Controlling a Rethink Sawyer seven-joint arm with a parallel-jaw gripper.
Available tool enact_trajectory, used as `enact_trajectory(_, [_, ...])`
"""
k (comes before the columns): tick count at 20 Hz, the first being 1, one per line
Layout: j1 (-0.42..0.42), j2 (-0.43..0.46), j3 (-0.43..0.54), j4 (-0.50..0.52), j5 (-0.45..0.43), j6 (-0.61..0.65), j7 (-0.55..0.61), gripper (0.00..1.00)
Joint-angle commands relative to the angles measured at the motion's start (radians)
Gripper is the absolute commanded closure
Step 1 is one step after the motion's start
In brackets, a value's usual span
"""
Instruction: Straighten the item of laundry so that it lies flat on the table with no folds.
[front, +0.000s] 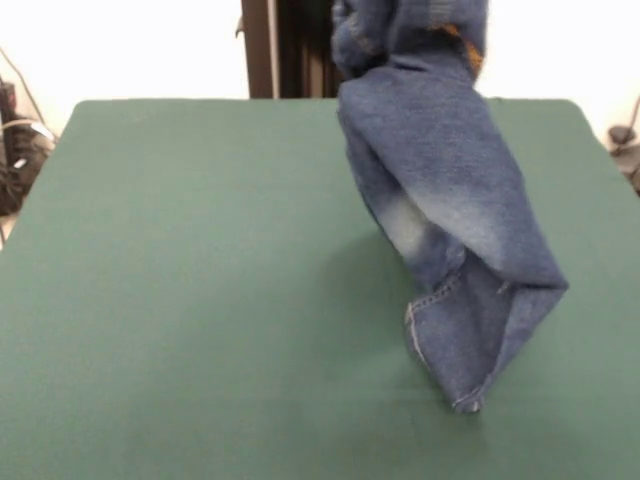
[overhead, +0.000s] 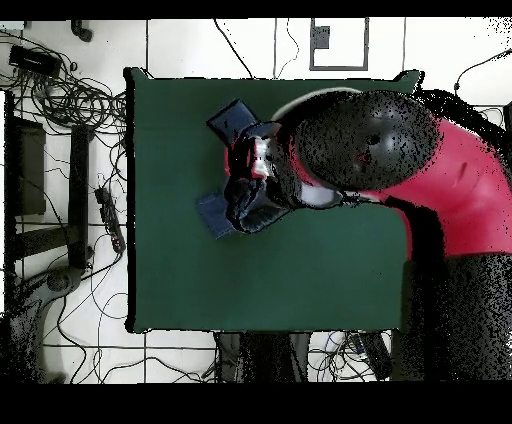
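The small blue denim jeans (front: 450, 200) hang from above the top edge of the front view, right of centre. They are twisted and folded, and the lowest hem touches the green table (front: 180, 280) near the front right. A faded pale patch shows on one leg, and orange stitching shows near the top. In the overhead view the red and black arm reaches over the table (overhead: 180, 270). My gripper (overhead: 248, 178) sits at the arm's end above the jeans (overhead: 213, 213) and holds them up. Its fingers are hidden by the wrist and the cloth.
The black pedestal (front: 290, 50) stands behind the table's far edge. Cables and gear (overhead: 60, 120) lie on the floor beside the table. More cables (front: 15, 150) show at the left edge of the front view.
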Motion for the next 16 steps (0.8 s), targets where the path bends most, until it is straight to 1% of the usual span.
enact_trajectory(1, [-0.110, -0.003, 0.149, 0.204, -0.113, 0.107, -0.480, 1.00])
enact_trajectory(4, [-0.165, 0.025, 0.172, 0.197, -0.197, 0.116, -0.534, 1.00])
enact_trajectory(6, [-0.193, 0.050, 0.181, 0.175, -0.256, 0.131, -0.564, 1.00])
enact_trajectory(10, [-0.253, 0.101, 0.200, 0.130, -0.345, 0.141, -0.633, 1.00])
enact_trajectory(13, [-0.286, 0.129, 0.212, 0.084, -0.404, 0.179, -0.676, 1.00])
enact_trajectory(16, [-0.323, 0.134, 0.227, 0.027, -0.457, 0.246, -0.742, 1.00])
